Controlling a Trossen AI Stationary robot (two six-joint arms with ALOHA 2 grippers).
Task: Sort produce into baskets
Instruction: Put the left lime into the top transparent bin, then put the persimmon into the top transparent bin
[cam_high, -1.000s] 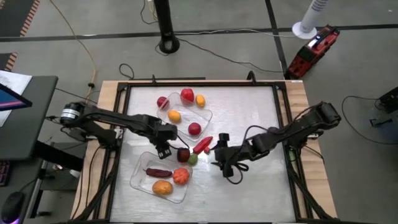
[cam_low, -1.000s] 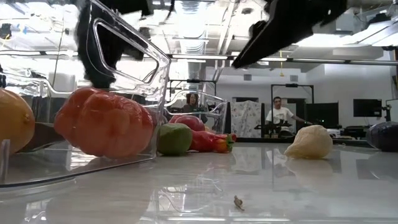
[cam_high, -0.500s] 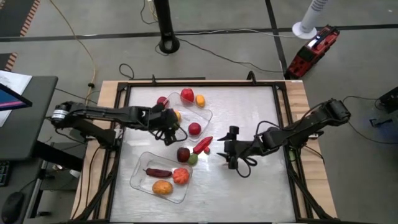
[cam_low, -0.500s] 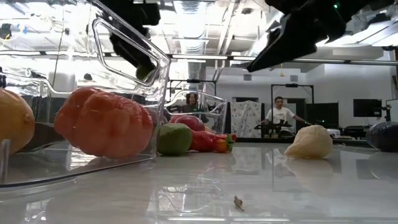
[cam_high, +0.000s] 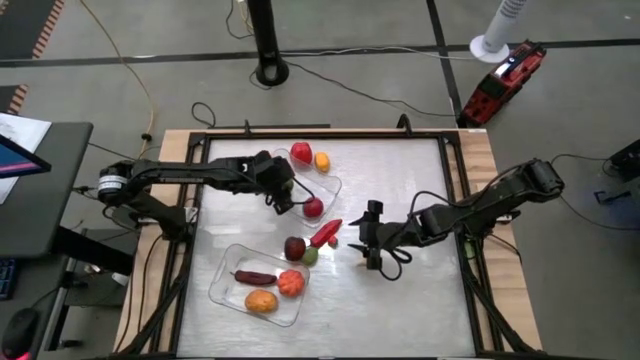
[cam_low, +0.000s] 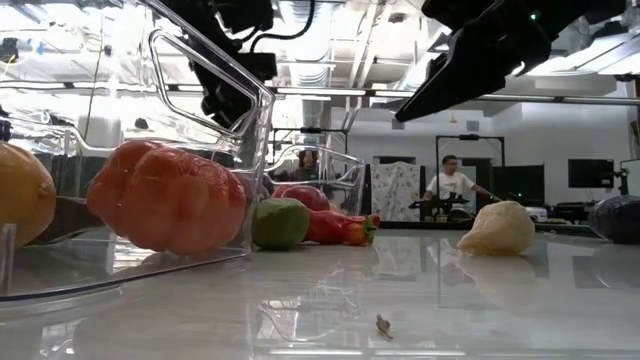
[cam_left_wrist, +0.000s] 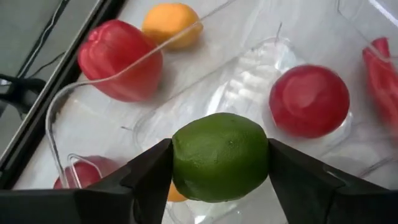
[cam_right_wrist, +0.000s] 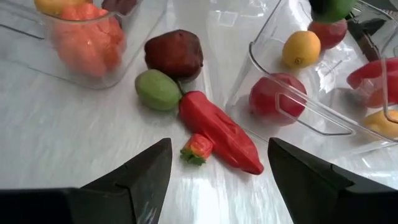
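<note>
My left pincer (cam_left_wrist: 219, 163), pinching the lime (cam_left_wrist: 220, 155), has moved up-frame over the upper basket (cam_high: 331, 186). My right pincer (cam_right_wrist: 217, 163) stays spread at center-right above the tabletop (cam_high: 400, 300).

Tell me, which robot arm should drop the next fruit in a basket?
The left. Its gripper already holds a green lime right above the far basket. The right gripper is open and empty, hovering by the red pepper on the table.

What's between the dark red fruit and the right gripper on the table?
The long red pepper lies between the dark red fruit and the right gripper, seen in the high view.
</note>
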